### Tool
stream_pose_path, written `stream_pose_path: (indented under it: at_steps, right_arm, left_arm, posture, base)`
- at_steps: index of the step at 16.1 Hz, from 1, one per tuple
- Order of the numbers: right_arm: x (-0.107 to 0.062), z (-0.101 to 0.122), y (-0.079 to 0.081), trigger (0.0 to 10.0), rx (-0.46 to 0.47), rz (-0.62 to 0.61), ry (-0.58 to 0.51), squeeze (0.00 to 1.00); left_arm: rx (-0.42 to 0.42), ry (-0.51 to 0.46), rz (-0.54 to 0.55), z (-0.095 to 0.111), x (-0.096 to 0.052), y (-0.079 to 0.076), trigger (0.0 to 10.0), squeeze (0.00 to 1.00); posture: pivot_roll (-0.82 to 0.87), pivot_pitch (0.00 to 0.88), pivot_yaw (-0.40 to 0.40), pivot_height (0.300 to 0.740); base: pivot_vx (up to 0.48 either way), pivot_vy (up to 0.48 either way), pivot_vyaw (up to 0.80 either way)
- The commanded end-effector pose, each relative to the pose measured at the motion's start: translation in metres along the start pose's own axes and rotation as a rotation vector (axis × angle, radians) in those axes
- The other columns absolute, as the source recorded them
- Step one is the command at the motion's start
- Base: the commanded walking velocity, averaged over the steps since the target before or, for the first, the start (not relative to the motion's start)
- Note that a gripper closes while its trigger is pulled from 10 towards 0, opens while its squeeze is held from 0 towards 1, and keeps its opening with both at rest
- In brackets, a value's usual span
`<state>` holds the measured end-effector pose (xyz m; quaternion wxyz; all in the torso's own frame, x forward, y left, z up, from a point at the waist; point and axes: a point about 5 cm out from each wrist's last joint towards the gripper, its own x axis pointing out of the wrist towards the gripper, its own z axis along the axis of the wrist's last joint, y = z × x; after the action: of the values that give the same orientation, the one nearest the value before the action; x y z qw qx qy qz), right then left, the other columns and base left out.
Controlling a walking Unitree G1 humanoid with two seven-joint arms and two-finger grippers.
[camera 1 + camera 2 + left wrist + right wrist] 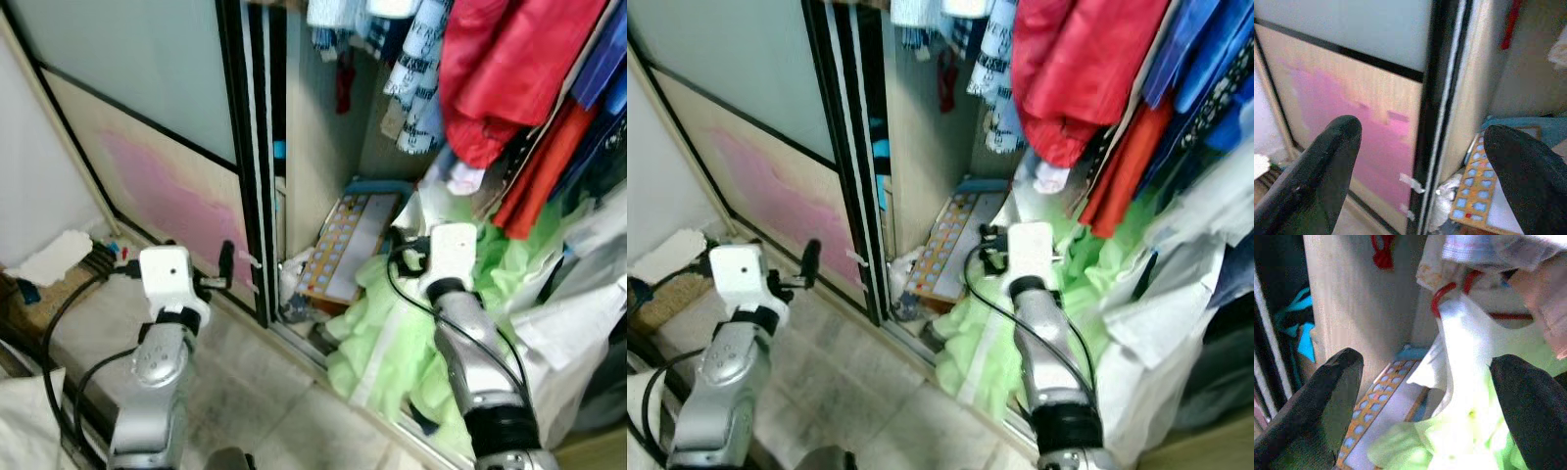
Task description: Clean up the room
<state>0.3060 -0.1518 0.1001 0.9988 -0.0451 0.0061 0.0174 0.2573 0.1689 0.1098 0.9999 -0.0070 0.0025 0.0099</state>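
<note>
My left gripper (223, 269) is open and held in front of the black-framed sliding wardrobe door (250, 176), close to its edge; nothing is between its fingers (1337, 147). The right gripper (404, 253) is open inside the open wardrobe, just above a light green garment (392, 333) that spills over the door track onto the floor. Between its fingers (1332, 387) I see the garment's white top part (1469, 347) and a flat board with blue squares (1378, 406) leaning at the wardrobe's bottom. It holds nothing.
Red jackets (509, 69) and blue clothes hang overhead on the right. White plastic sheeting (578, 323) bulges at the right. The door panel has a pink stain (162, 191). Crumpled white paper (59, 257) and cables lie at the left by the wall.
</note>
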Motion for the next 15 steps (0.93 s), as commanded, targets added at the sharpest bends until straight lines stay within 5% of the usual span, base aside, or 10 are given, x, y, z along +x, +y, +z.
stream_pose_path:
  at_steps: [1, 7, 15]
  right_arm:
    - [0.003, 0.004, 0.005, 10.0, 0.006, 0.020, -0.014, 0.00]
    - [0.008, 0.013, 0.006, 10.0, -0.006, 0.046, -0.047, 0.00]
    - [0.006, 0.011, 0.008, 10.0, -0.017, 0.075, -0.032, 0.00]
  left_arm:
    - [0.003, -0.004, 0.006, 0.001, 0.000, 0.002, 10.0, 0.00]
    - [0.012, -0.068, 0.053, 0.024, 0.004, 0.008, 10.0, 0.00]
    - [0.011, 0.001, 0.083, 0.005, -0.009, 0.010, 10.0, 0.00]
  posture:
    - [0.07, 0.000, -0.034, 0.740]
    - [0.10, 0.000, -0.040, 0.740]
    - [0.09, 0.000, -0.058, 0.740]
  base:
    - [0.000, 0.000, 0.00]
    - [0.000, 0.000, 0.00]
    - [0.000, 0.000, 0.80]
